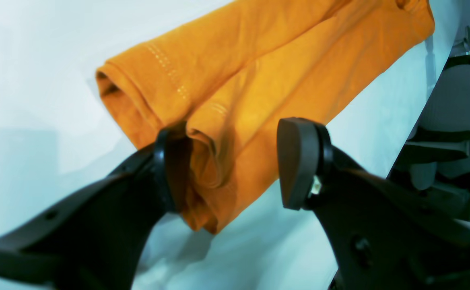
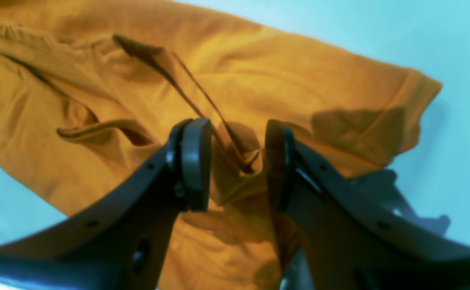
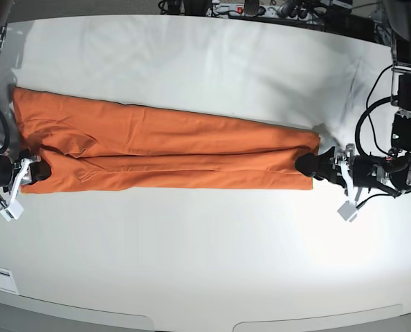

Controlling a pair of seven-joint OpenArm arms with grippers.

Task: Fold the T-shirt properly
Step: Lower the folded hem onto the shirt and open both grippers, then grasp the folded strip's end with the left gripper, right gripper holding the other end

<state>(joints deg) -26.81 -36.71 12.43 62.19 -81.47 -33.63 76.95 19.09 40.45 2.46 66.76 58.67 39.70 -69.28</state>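
Our left gripper (image 1: 235,161) and right gripper (image 2: 237,161) sit spread at three and nine o'clock of the T-shirt (image 3: 164,155). Closing shallow, we likely catch only the top layer, and the fold slips apart.

Each gripper is built from two curved black arms, pierced by small round holes and recessed screws, each ending in a flat, rounded grey pad seated in a black rim; the left gripper (image 1: 235,163) and the right gripper (image 2: 237,163) are alike in this. In the base view, white brackets are seen behind both grippers, with a small white square tag hung below each; black cables are looped beside the left arm's black body (image 3: 399,149).
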